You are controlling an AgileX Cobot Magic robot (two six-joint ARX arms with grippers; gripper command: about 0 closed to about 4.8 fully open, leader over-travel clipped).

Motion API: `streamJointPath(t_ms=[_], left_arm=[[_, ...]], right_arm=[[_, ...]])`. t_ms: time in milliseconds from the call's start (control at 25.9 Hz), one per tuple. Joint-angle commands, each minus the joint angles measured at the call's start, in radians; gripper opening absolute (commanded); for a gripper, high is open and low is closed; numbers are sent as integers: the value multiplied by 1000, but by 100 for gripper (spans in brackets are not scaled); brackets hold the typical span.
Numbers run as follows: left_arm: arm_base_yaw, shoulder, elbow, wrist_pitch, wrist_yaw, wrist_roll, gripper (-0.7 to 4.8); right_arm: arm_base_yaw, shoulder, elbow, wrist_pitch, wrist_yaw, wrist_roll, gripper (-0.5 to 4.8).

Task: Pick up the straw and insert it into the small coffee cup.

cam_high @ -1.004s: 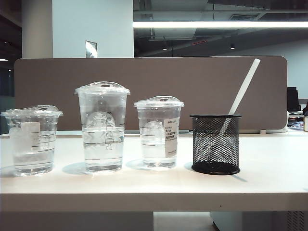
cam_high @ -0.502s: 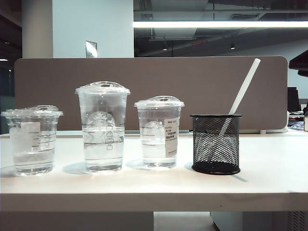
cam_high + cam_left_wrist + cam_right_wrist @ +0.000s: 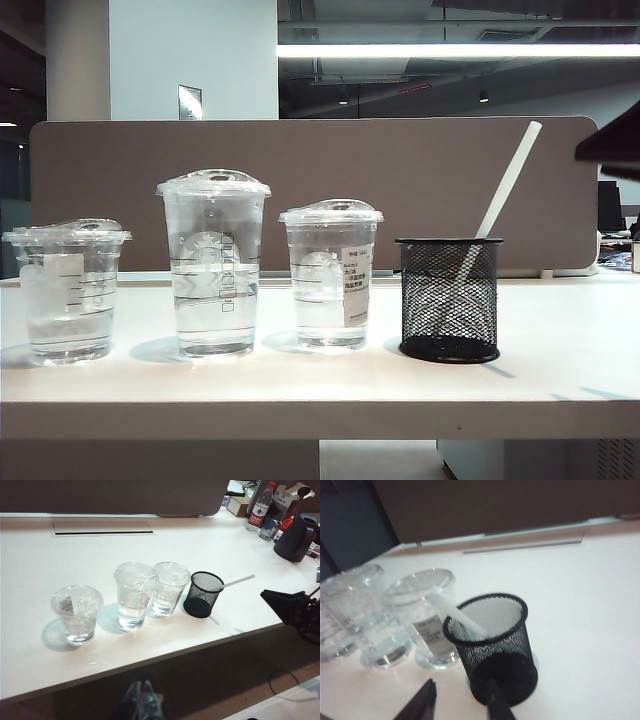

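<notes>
Exterior, setting: we see a white table (image 3: 560, 340) before a brown partition (image 3: 400, 180), with an office ceiling light behind.
Exterior, landmark: the black mesh holder (image 3: 448, 298) stands on the table; we place everything by it.
Exterior, straw: the straw (image 3: 505, 185) stands in the holder, leaning away from the cups.
Exterior, cups: just beside the holder is the mid-height cup (image 3: 331, 274), then the tallest cup (image 3: 212, 262), and farthest off the small coffee cup (image 3: 68, 289).
Exterior, right arm: a dark edge (image 3: 612, 145) shows above the holder, at the frame's border.
Left wrist, left gripper: the left gripper (image 3: 142, 706) hangs off the table's front edge, well apart from the holder, fingers together.
Right wrist, right gripper: the right gripper (image 3: 460, 702) hovers to the right of the holder, higher than its rim, fingers apart, holding nothing.
</notes>
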Motion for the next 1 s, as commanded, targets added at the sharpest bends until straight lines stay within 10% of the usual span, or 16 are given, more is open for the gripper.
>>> streamJointPath(t_ms=[39,502,1004], left_arm=[[0,2,3,-2,4,3,-5],[0,2,3,-3,4,3,-5],[0,2,3,-3,4,4,-5]], right_arm=[[1,136,-7,158,-9,-3,160],[1,682,80,616,-39,-3,171],[1,814,185,634,-51,-6,116]])
